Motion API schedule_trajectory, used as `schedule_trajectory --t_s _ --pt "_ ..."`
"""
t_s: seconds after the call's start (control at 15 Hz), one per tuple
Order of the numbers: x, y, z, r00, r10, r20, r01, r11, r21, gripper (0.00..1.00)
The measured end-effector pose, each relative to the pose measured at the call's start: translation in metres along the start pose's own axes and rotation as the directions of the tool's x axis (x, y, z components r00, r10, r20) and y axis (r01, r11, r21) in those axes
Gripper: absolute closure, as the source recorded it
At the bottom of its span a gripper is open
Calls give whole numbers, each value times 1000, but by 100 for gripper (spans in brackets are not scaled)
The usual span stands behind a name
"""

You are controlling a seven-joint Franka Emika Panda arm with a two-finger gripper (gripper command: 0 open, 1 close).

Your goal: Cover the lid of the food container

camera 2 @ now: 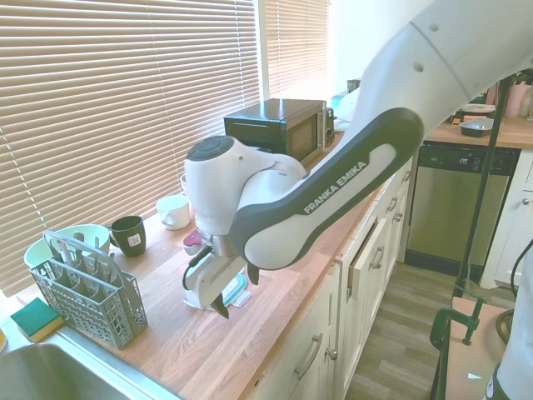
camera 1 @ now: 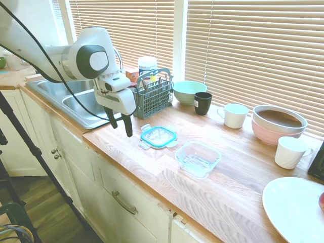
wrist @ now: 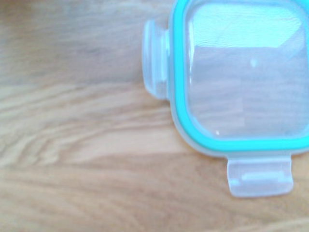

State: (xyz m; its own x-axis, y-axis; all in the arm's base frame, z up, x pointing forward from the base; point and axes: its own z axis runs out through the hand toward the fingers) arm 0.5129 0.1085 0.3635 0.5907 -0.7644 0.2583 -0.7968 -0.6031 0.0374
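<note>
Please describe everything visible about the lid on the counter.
The lid is a flat rounded square of clear plastic with a teal rim and small clear snap tabs on its sides. It lies flat on the wooden counter, beside the empty food container but apart from it. Nothing holds it; the gripper hangs nearby, above the counter.

Rear row: a mint-green bowl, black mug and white mug are lined up.
Sink side: a grey plastic cutlery basket is placed.
Right end: a pink bowl is seen.
</note>
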Motion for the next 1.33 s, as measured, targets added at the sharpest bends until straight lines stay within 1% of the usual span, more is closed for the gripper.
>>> schedule_trajectory --t_s 0.13,0.27,0.6,0.93,1.13,1.33 --pt "0 -26 6 999 12 -45 -13 999 -35 0" --pt "0 -48 7 997 16 -72 -20 998 -56 0" --pt "8 -83 21 987 34 -158 -54 991 -123 0" --pt "13 -105 35 979 44 -199 -80 982 -174 0" --pt "15 -112 47 976 44 -214 -87 976 -199 0" --pt "21 -113 52 973 45 -227 -96 971 -220 0"
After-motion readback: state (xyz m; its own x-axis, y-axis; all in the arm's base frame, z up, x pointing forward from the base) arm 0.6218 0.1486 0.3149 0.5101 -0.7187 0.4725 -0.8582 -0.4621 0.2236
